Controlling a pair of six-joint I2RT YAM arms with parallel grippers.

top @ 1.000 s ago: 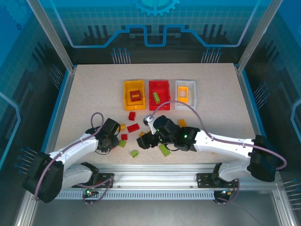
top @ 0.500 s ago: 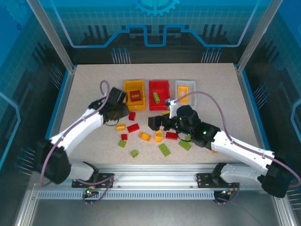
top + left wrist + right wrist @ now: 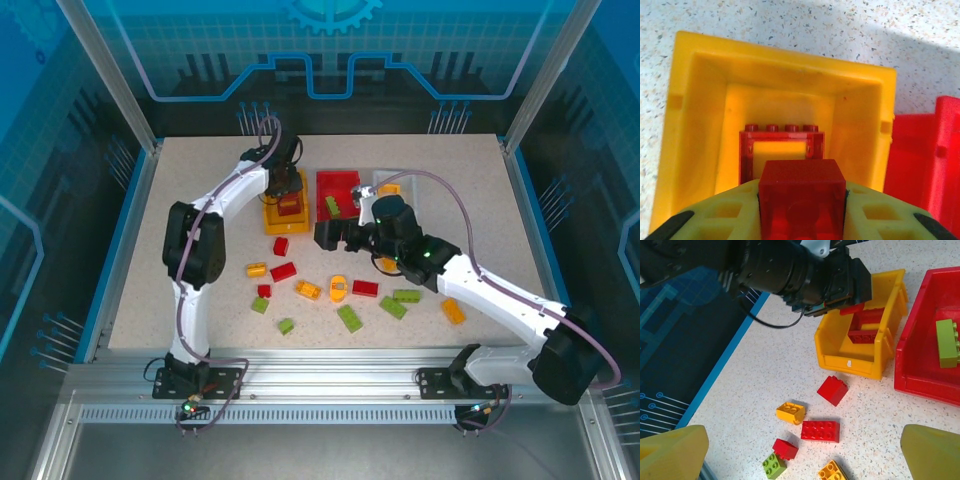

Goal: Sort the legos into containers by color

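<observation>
My left gripper point(image 3: 289, 190) hangs over the yellow-orange bin point(image 3: 271, 219), shut on a small red brick point(image 3: 801, 197). Below it in that bin point(image 3: 700, 100) lies a red frame-shaped brick point(image 3: 781, 136). From the right wrist the same gripper point(image 3: 855, 299) shows above the bin point(image 3: 845, 360). My right gripper point(image 3: 330, 236) is open above the loose bricks, its fingers point(image 3: 670, 452) wide apart and empty. The red bin point(image 3: 340, 183) holds a green brick point(image 3: 332, 206). The white bin point(image 3: 397, 208) holds an orange brick point(image 3: 388, 189).
Loose bricks lie across the table's middle: a red cube point(image 3: 832, 390), a yellow one point(image 3: 790, 412), a flat red one point(image 3: 820, 431), a green one point(image 3: 774, 465). Others, green point(image 3: 350, 318) and orange point(image 3: 453, 311), lie below the right arm. The blue table edge point(image 3: 720, 365) runs along the left.
My left arm swung from the near-left table up over the yellow-orange bin, carrying the red brick. The right gripper drew back from the pile toward the bins.
</observation>
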